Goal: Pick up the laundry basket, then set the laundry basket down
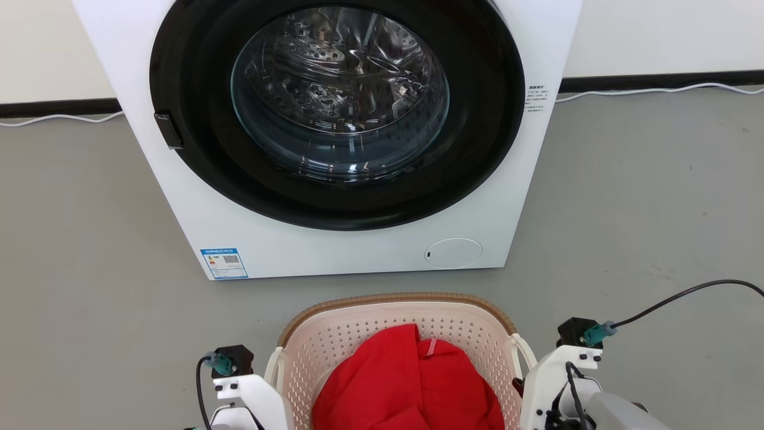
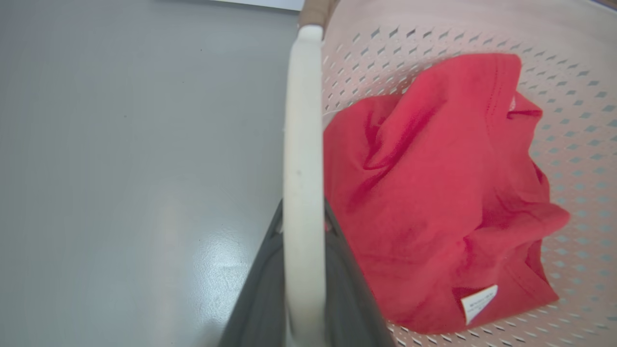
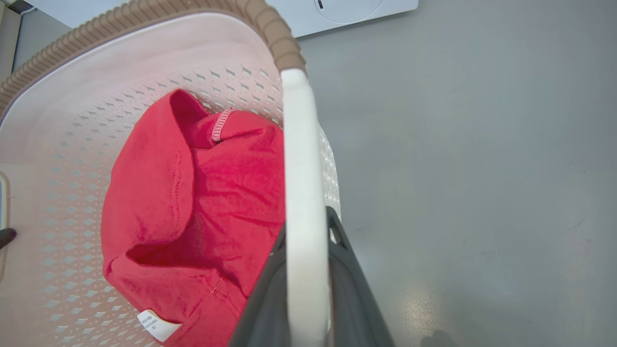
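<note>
Pinching a white loop handle (image 2: 301,120) apiece, the left gripper (image 2: 303,212) and right gripper (image 3: 307,217) flank the laundry basket (image 1: 394,300), red garment (image 1: 406,382) inside, before the washing machine (image 1: 334,251), likely so it lifts level.

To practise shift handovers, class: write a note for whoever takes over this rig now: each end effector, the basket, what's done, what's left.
The left end effector is shut on the left handle of the laundry basket.
The right end effector is shut on the right handle.
The basket, holding a red garment, is before the washing machine.
Done: both handles gripped; lift-off unclear.
Left: lift if needed, then set down.
</note>
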You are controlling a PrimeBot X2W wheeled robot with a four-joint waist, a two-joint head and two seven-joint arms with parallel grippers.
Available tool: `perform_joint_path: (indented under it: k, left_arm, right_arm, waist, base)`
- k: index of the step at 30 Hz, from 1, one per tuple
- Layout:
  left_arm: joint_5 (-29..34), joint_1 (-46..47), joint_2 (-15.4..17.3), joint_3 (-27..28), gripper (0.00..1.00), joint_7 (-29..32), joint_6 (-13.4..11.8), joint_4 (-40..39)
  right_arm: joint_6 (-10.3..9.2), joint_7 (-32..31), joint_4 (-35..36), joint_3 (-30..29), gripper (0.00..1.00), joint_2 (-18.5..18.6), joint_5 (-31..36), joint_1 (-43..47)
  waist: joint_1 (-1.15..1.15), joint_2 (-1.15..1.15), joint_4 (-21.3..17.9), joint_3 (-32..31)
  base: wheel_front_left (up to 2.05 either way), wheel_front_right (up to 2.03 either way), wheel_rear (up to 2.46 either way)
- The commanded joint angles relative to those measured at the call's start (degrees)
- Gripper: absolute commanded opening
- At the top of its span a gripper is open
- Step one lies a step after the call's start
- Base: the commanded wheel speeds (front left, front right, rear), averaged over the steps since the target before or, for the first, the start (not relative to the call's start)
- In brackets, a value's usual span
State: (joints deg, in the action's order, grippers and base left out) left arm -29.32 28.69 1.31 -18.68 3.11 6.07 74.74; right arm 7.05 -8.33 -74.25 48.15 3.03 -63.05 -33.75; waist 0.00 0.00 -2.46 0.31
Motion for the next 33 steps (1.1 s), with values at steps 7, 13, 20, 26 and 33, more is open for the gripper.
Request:
perform_joint_path:
  k: [7, 13, 20, 26, 33]
  left_arm:
    - [-2.1, 0.3, 1.6, 0.2, 0.0, 0.0, -0.3, -0.9]
    - [-3.3, 0.3, 1.6, -1.1, 0.0, -0.2, -0.7, -1.2]
    - [-4.2, 0.4, 1.6, -1.9, 0.0, -0.3, -1.0, -1.1]
    - [-4.8, 0.6, 1.6, -2.4, 0.0, -0.4, -1.3, -1.1]
    - [-5.4, 1.0, 1.6, -3.0, 0.0, -0.5, -1.3, -1.0]
  right_arm:
    - [0.44, -0.1, 0.6, 0.9, 0.0, 0.0, -0.8, -0.3]
    - [0.44, 0.1, 0.8, 1.4, 0.0, -0.1, -1.0, -0.3]
    - [0.44, 0.1, 1.0, 1.7, 0.0, -0.1, -1.4, -0.2]
    - [0.44, 0.2, 1.0, 2.0, 0.0, 0.0, -1.6, -0.5]
    - [0.44, 0.3, 1.0, 2.2, 0.0, 0.0, -2.0, -0.8]
  waist:
    - [0.0, 0.0, -0.2, 0.1]
    - [0.0, 0.0, -0.2, 0.3]
    - [0.0, 0.0, -0.4, 0.4]
    - [0.0, 0.0, -0.5, 0.6]
    - [0.0, 0.0, -0.4, 1.1]
  base:
    - [0.0, 0.0, 0.0]
    - [0.0, 0.0, 0.0]
    - [0.0, 0.0, 0.0]
    - [0.0, 0.0, 0.0]
    - [0.0, 0.0, 0.0]
